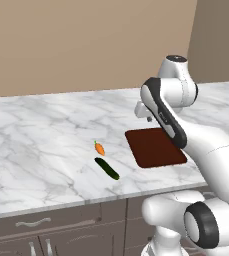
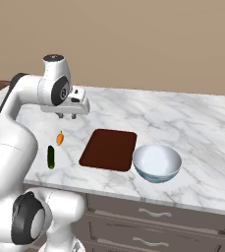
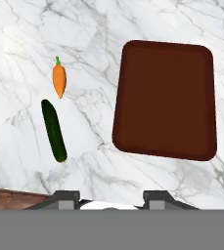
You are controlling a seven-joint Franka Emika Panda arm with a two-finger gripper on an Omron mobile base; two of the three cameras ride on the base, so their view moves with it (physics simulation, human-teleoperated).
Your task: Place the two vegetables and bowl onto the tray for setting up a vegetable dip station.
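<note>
Right base view, counter: grey-veined white marble running over dark drawer fronts.
Tray: flat reddish-brown board lying bare near the counter's front edge.
Bowl: pale, round, just beside the tray's right end, perhaps touching it; hard to tell.
Gripper: hangs above the counter, left of the tray; fingers look slightly apart, holding nothing.
Cucumber: dark green, left of the tray.
Carrot: orange, just beyond the cucumber's far end, apart from it.
</note>
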